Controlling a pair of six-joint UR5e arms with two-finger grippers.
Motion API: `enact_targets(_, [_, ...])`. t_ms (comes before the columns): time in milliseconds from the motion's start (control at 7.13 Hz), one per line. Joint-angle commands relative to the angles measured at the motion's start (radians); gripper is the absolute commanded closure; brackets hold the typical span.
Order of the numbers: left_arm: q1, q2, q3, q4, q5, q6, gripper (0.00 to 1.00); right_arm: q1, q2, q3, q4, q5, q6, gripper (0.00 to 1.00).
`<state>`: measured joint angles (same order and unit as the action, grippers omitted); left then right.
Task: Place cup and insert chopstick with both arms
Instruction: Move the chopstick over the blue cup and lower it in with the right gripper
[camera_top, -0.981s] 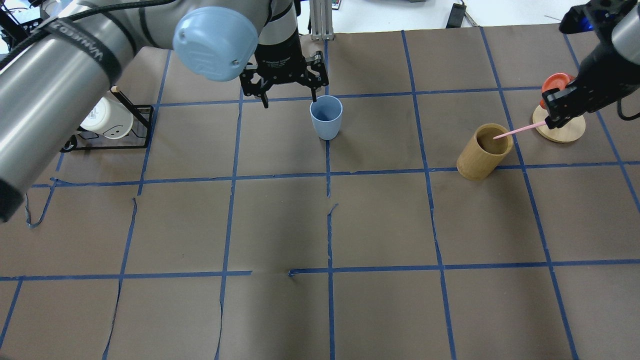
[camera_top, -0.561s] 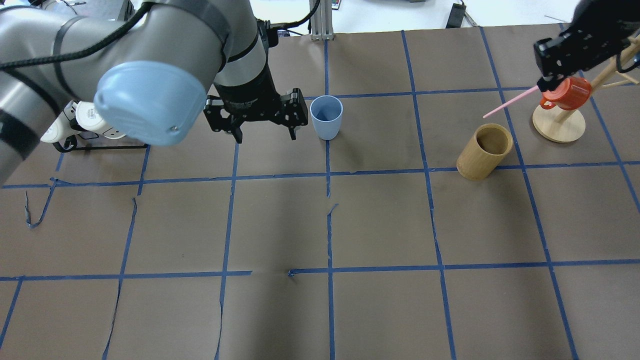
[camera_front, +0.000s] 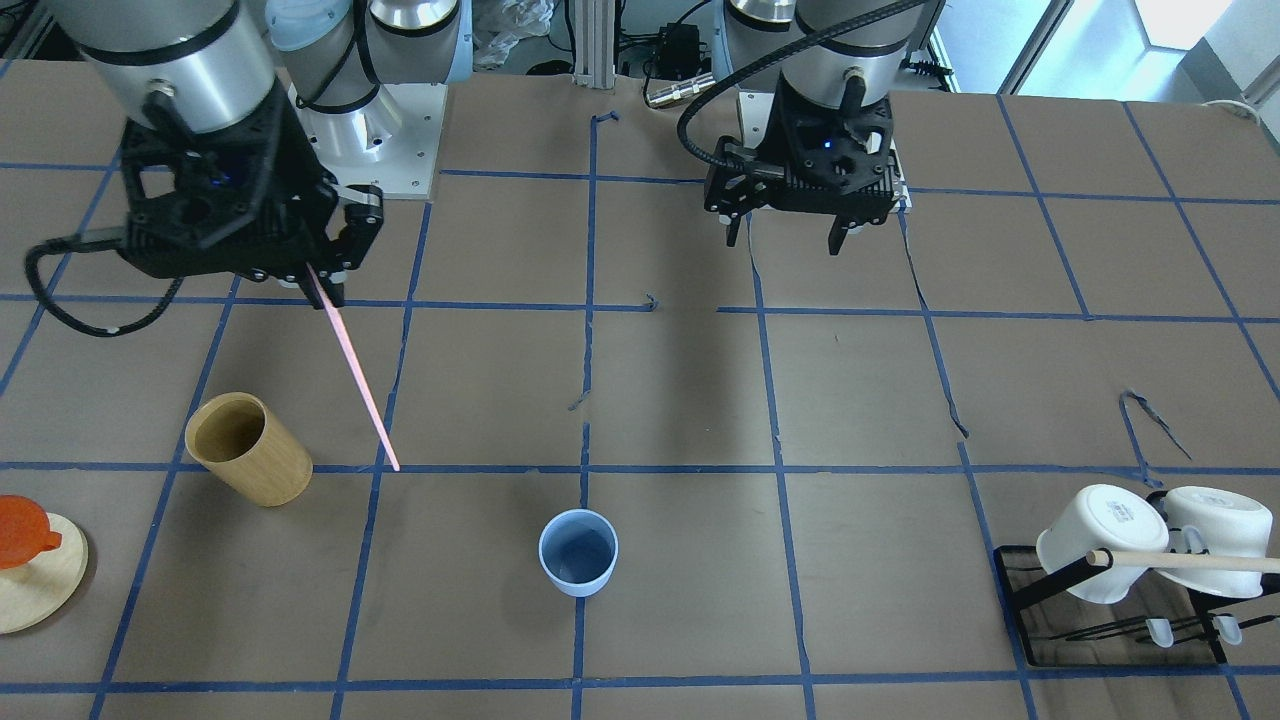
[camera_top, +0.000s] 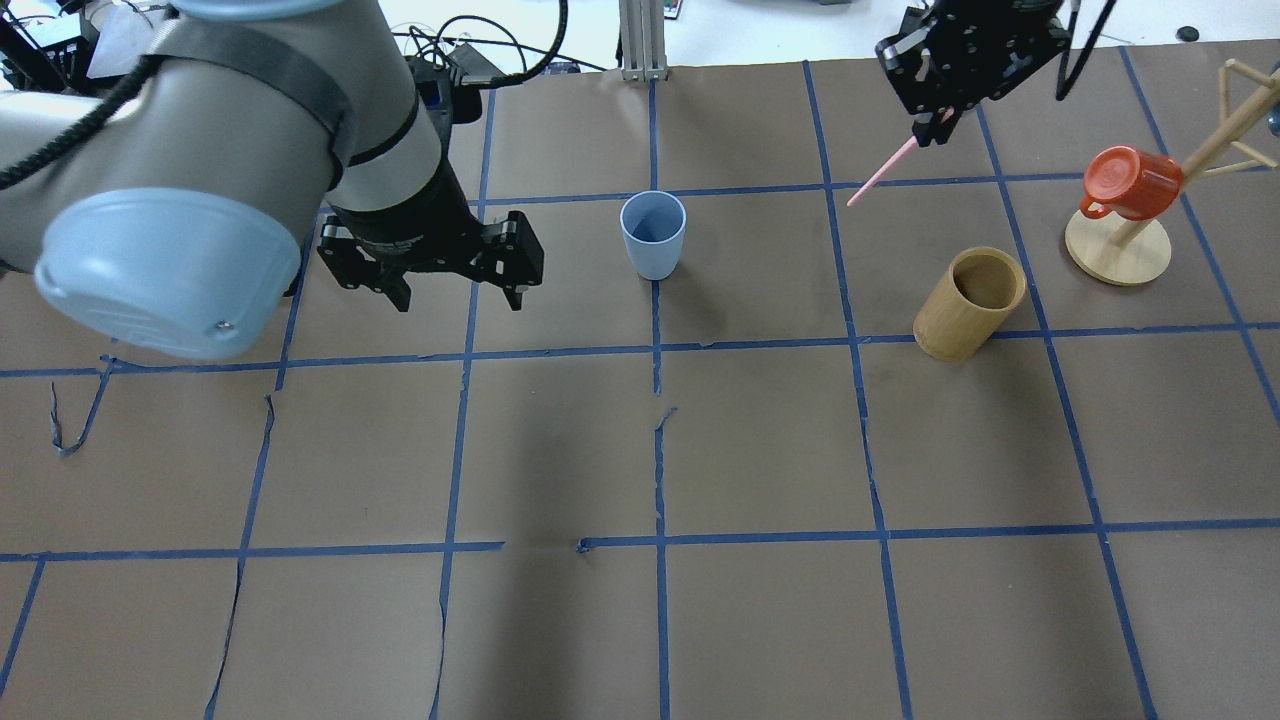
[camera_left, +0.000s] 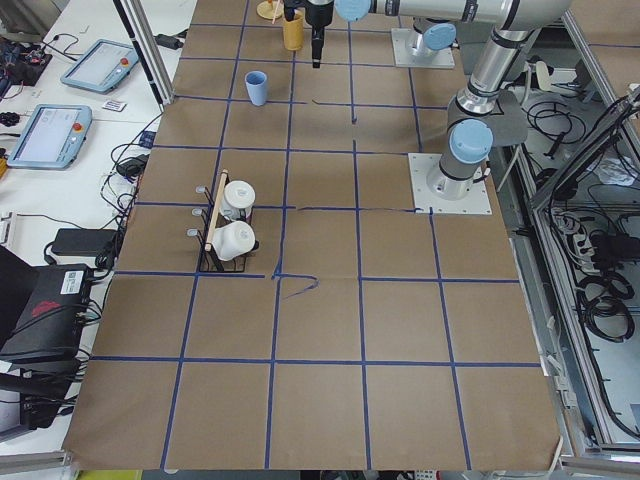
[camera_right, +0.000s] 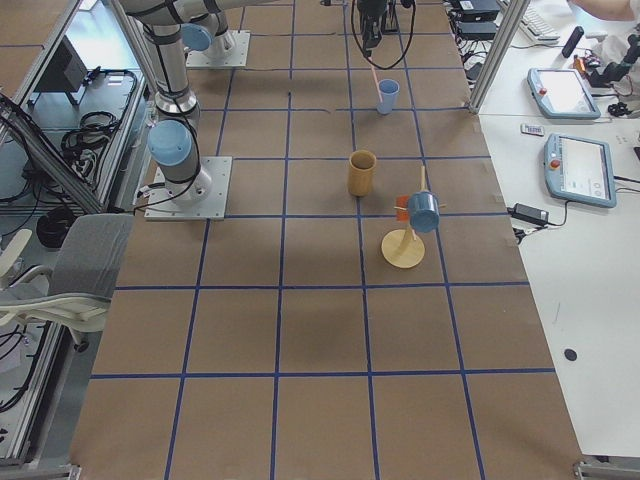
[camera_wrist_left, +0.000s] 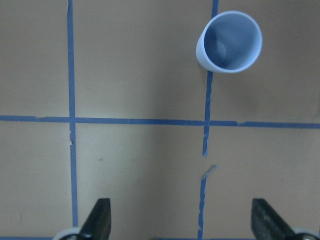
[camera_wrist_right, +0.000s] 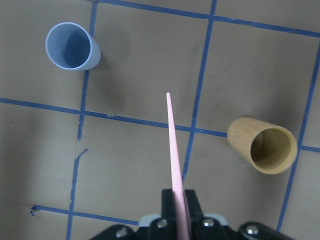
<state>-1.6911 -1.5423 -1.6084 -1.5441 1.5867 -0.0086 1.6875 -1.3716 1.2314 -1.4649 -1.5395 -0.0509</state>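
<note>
The light-blue cup (camera_top: 652, 235) stands upright and empty on the brown table, also seen in the front view (camera_front: 578, 552). My left gripper (camera_top: 460, 298) is open and empty, to the left of the cup and apart from it; its wrist view shows the cup (camera_wrist_left: 230, 42) ahead at the upper right. My right gripper (camera_top: 940, 125) is shut on the pink chopstick (camera_top: 880, 175), held in the air and slanting down. In the right wrist view the chopstick (camera_wrist_right: 174, 145) points between the cup (camera_wrist_right: 71, 46) and the tan cup.
A tan wooden cylinder cup (camera_top: 968, 303) stands upright right of the blue cup. A red mug (camera_top: 1128, 180) hangs on a wooden stand (camera_top: 1115, 255) at the far right. A black rack with white mugs (camera_front: 1110, 545) and a wooden rod is at the robot's far left.
My left gripper has drawn back from the cup, to the left and nearer the robot. My right gripper has lifted the chopstick out of the tan cup and carried it left.
</note>
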Motion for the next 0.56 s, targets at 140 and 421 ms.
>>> enact_targets(140, [0.071,0.008,0.033,-0.028,-0.008,0.131,0.00,0.147,0.161,-0.167,-0.005,0.007,0.179,0.98])
enact_targets(421, [0.071,0.018,0.030,-0.030,-0.020,0.112,0.00,0.176,0.215,-0.178,-0.043,0.012,0.230,0.98])
